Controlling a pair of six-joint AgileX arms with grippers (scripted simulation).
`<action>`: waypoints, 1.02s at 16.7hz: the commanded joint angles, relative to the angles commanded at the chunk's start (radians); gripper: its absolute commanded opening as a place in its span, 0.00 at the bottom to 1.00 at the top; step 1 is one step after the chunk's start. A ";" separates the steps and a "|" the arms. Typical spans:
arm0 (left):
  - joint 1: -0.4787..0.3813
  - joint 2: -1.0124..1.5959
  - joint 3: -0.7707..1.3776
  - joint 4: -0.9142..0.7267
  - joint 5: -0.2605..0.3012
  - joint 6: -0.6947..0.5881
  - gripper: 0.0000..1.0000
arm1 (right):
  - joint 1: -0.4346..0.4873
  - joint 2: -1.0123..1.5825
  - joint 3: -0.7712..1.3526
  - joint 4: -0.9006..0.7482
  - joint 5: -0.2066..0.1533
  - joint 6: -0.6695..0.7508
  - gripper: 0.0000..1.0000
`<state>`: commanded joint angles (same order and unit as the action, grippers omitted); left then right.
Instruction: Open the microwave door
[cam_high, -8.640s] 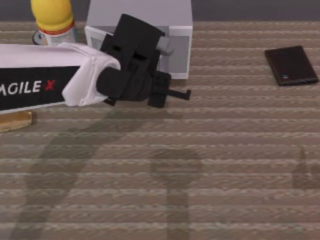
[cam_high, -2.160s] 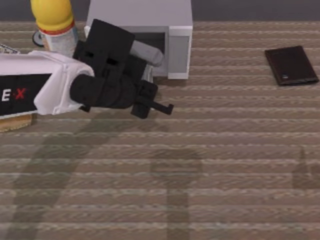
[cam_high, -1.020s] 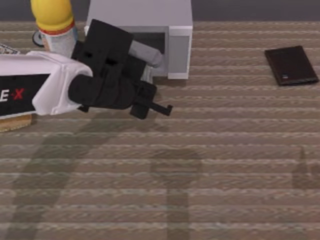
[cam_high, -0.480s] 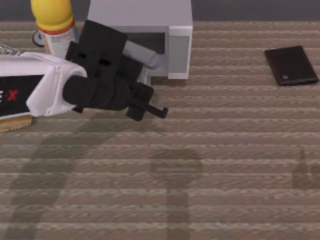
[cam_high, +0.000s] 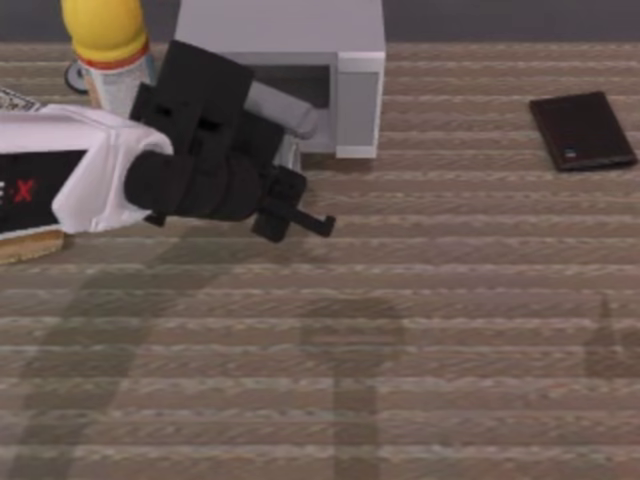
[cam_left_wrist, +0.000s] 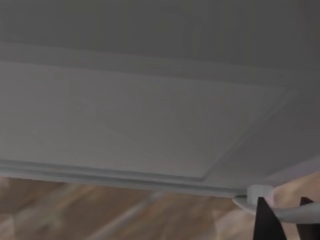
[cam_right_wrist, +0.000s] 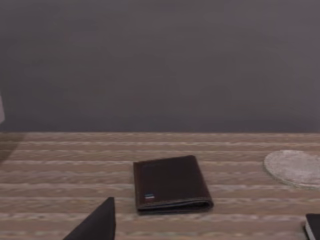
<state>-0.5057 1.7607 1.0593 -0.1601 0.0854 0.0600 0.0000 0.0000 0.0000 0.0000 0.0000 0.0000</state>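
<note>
The light-grey microwave (cam_high: 285, 25) stands at the back of the table, left of centre. Its dark cavity (cam_high: 300, 80) shows beside the grey control strip (cam_high: 360, 100). The microwave door (cam_left_wrist: 125, 115) is swung out toward the left and fills the left wrist view; from above, my left arm hides most of it. My left gripper (cam_high: 250, 105) (cam_left_wrist: 287, 222) is shut on the door's grey handle (cam_high: 288, 110) (cam_left_wrist: 295, 214), one dark fingertip (cam_left_wrist: 265, 222) on each side of it. The right gripper (cam_right_wrist: 207, 234) is out of the top view and holds nothing.
A yellow-capped bottle (cam_high: 105, 40) stands just left of the microwave. A dark wallet (cam_high: 582, 130) (cam_right_wrist: 172, 185) lies at the back right, with a pale round coaster (cam_right_wrist: 295, 167) to the right of it. A tan block (cam_high: 30, 243) lies at the left edge.
The door, shut at first, has swung open as my left gripper pulled its handle left and toward the table's front. Over the last half second almost nothing moved.
</note>
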 joint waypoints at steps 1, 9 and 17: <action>0.000 0.000 0.000 0.000 0.000 0.000 0.00 | 0.000 0.000 0.000 0.000 0.000 0.000 1.00; 0.000 0.000 0.000 0.000 0.000 0.000 0.00 | 0.000 0.000 0.000 0.000 0.000 0.000 1.00; 0.010 -0.013 -0.012 -0.001 0.030 0.028 0.00 | 0.000 0.000 0.000 0.000 0.000 0.000 1.00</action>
<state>-0.4953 1.7478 1.0476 -0.1612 0.1158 0.0884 0.0000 0.0000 0.0000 0.0000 0.0000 0.0000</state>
